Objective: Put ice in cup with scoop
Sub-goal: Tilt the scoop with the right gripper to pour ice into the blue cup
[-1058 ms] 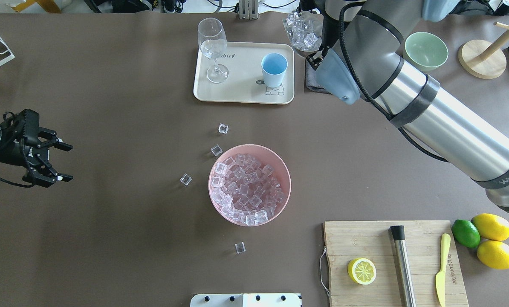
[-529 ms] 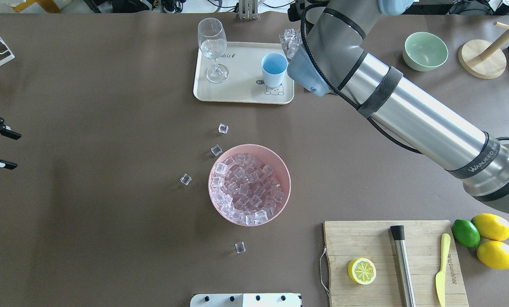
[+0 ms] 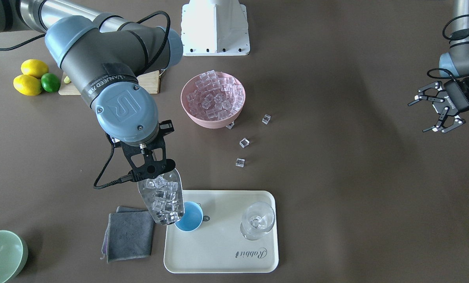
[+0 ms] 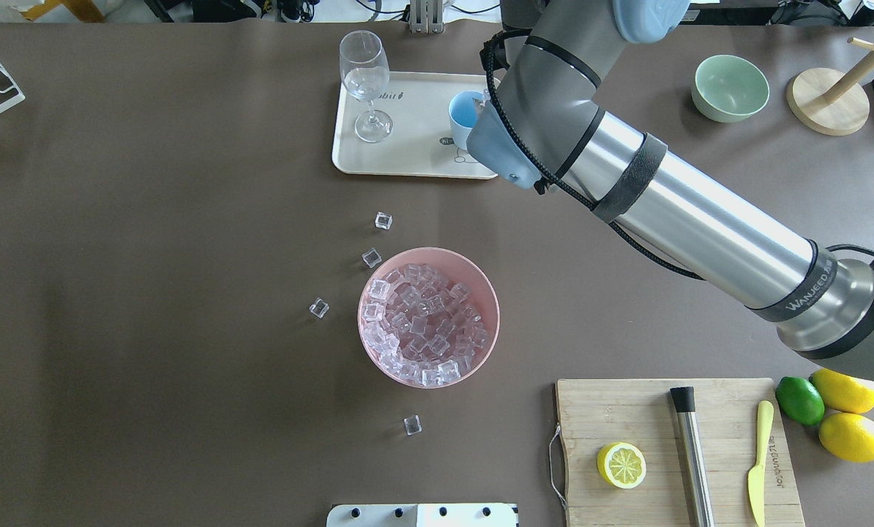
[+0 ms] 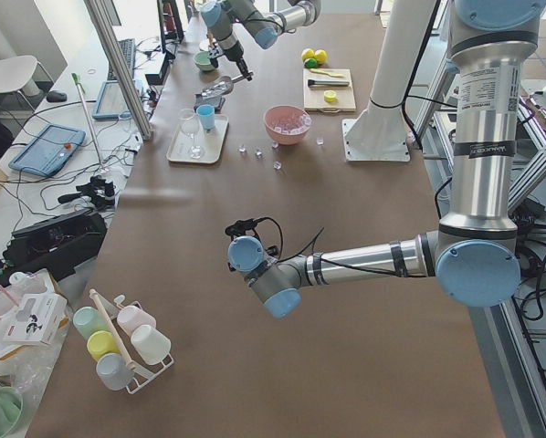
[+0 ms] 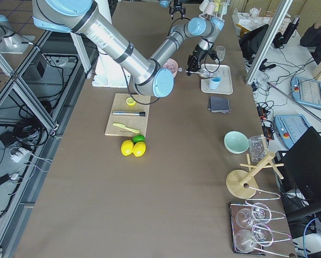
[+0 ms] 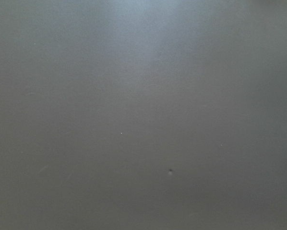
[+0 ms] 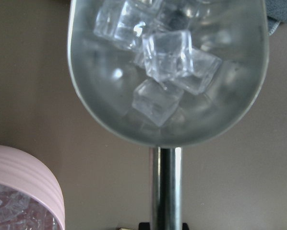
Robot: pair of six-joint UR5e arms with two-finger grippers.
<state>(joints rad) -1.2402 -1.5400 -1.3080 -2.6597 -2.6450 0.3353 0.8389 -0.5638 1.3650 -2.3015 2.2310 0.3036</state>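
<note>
A stemmed glass (image 3: pixel 257 222) stands on the tray (image 3: pixel 218 239); a grey cloth (image 3: pixel 129 234), perhaps folded, lies beside.

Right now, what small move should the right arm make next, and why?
Probably tip the scoop lip downward. The lip overlaps the cup rim, the ice lies in the trough, and the right tool grips the handle.

The right arm (image 3: pixel 101 59) has dark grey joints with pale blue caps (image 3: pixel 125 113), one embossed with a logo and dotted with small screws, silver tubes, a black band (image 3: pixel 109 80) lettered in white, and a black cable (image 3: pixel 104 173); the left claw (image 3: pixel 426 116) is black, with small white parts
</note>
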